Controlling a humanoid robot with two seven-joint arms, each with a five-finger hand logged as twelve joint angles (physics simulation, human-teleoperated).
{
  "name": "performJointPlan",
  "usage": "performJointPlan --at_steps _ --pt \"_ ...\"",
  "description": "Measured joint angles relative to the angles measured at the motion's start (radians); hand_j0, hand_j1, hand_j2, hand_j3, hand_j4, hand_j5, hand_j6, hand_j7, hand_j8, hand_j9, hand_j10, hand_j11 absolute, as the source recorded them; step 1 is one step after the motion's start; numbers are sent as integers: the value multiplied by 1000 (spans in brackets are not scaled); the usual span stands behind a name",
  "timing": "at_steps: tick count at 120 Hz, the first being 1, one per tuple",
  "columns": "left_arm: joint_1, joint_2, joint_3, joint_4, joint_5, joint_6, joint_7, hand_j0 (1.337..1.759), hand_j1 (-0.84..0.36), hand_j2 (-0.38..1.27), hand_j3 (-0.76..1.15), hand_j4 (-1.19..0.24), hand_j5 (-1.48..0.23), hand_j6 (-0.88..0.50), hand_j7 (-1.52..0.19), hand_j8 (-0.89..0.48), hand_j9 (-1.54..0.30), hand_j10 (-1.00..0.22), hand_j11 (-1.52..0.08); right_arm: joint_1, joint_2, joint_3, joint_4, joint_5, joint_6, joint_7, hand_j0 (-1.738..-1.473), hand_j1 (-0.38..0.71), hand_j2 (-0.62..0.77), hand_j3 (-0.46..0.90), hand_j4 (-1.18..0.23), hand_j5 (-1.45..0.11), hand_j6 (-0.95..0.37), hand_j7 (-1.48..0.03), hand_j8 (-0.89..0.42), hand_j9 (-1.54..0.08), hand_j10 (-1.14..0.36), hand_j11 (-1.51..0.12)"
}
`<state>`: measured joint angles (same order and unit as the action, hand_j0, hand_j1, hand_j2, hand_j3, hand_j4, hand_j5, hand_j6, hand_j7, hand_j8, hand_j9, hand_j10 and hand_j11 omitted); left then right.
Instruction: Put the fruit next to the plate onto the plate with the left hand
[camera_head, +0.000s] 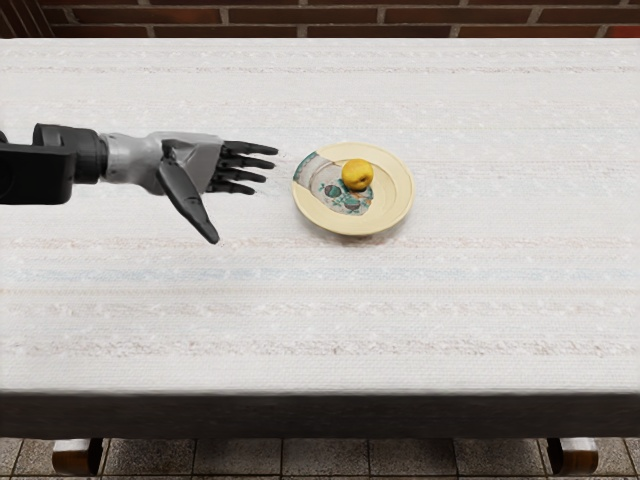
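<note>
Fingers (250, 163): four, dark, stretched out nearly straight and slightly fanned, tips aimed toward the picture's right; nothing between them.

Thumb (196, 205): long, dark, angled down and to the right, apart from the other digits.

Left hand (195, 165): grey palm and back, released and empty, held over the table top near the plate's left edge, not touching it.

Forearm (45, 170): grey wrist cuff passing into a black segment, entering level from the picture's left edge.

Fruit (357, 174): one, small, round, yellow-orange; resting on the plate, just on the far side of its centre, clear of the hand.

Plate (400, 190): round, shallow, cream-yellow, with a blue-green figured pattern over its left part and well; lying flat near the middle of the table, in the far half.

Table (320, 320): wide, pale whitish top with faint lengthwise streaks; dark front edge.

Table feet (78, 456): two, dark, showing below the front edge at left and right.

Brick wall (300, 15): red-brown, along the top.

Floor (320, 460): grey tiles, along the bottom.
</note>
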<state>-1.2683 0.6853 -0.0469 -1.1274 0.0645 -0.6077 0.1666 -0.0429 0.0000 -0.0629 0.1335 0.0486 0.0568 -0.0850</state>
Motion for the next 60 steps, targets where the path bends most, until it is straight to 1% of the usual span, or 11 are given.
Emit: performJointPlan --at_steps 15,30,37,51,60 --pt "36 42 -2 18 -24 -2 0 1658 349 1 0 -1 0 -1 0 -1 0 0 0 0 0 0 0 0 0 0 -1658 -320 -5 0 -24 -31 -24 -31 -24 -31 -24 -31" --pt "51 84 -2 32 -31 -3 1 1658 349 1 0 -1 0 -1 0 0 0 0 0 0 0 0 0 0 0 0 -1658 -320 -5 0 -24 -31 -24 -31 -24 -31 -24 -31" --pt "65 93 -3 56 -33 -3 1 1658 349 1 0 0 0 0 0 0 0 0 0 0 0 0 0 0 0 0 -1658 -320 -5 0 -24 -31 -24 -31 -24 -31 -24 -31" --pt "79 95 -5 128 -37 -3 1 1658 349 1 0 0 0 0 0 0 0 0 0 0 0 0 0 0 0 0 -1658 -320 -5 0 -24 -31 -24 -31 -24 -31 -24 -31" --pt "89 95 -6 154 -43 -3 1 1658 349 1 0 0 0 0 0 0 0 0 0 0 0 0 0 0 0 0 -1658 -320 -5 0 -24 -31 -24 -31 -24 -31 -24 -31"
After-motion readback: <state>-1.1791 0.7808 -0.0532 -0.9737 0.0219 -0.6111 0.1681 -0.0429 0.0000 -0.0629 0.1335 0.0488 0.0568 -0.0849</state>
